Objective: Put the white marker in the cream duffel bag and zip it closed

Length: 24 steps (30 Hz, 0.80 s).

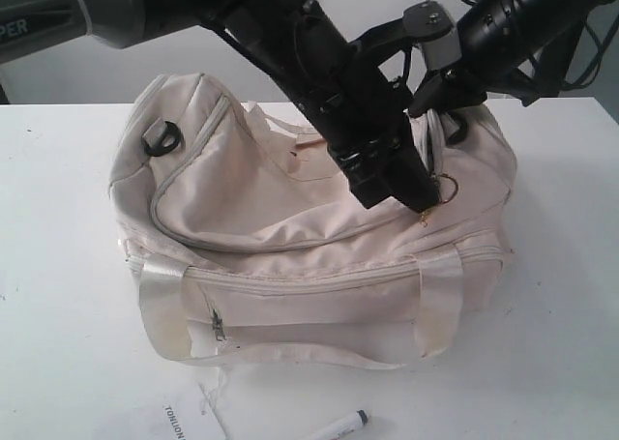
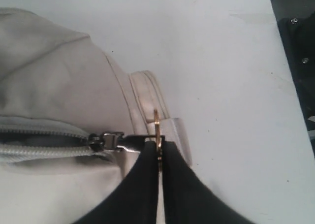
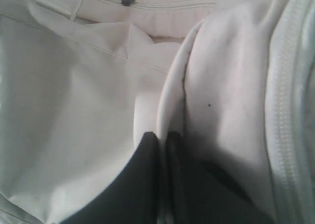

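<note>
Left wrist view: left gripper [image 2: 158, 146] clamps the gold ring pull [image 2: 156, 118] of the soft cream fabric duffel bag [image 2: 54, 81], right gripper [image 3: 161, 136] pinches its fabric. Slim white dark-capped marker [image 1: 340, 427] lies outside in front; that thin ring could slip.

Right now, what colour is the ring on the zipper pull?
The ring is gold; the left wrist view shows it best.
</note>
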Available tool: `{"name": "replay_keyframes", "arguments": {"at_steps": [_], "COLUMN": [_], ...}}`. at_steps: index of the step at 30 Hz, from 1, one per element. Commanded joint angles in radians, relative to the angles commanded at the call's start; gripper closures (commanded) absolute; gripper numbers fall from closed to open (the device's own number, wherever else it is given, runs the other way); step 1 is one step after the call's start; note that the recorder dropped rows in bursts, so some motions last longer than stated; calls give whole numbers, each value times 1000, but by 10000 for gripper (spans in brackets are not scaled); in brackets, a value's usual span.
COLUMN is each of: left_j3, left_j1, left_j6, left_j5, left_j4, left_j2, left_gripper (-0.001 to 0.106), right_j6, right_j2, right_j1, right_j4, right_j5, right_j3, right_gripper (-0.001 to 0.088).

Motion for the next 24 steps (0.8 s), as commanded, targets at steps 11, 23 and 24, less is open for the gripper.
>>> {"name": "replay_keyframes", "arguments": {"at_steps": [11, 23, 24], "left_j3": [0, 0, 0], "left_j1": [0, 0, 0], "left_j6": [-26, -52, -59], "left_j5": [8, 8, 8], "left_j4": [144, 235, 235], "left_j2": [0, 0, 0], "left_gripper": [1053, 1053, 1053], "right_j6": [0, 0, 0], "right_j2": [0, 0, 0], "right_j1": [0, 0, 0], "right_j4": [0, 0, 0], "right_j5": [0, -10, -12], "right_j3": [0, 0, 0], "right_gripper": [868, 868, 868]}}
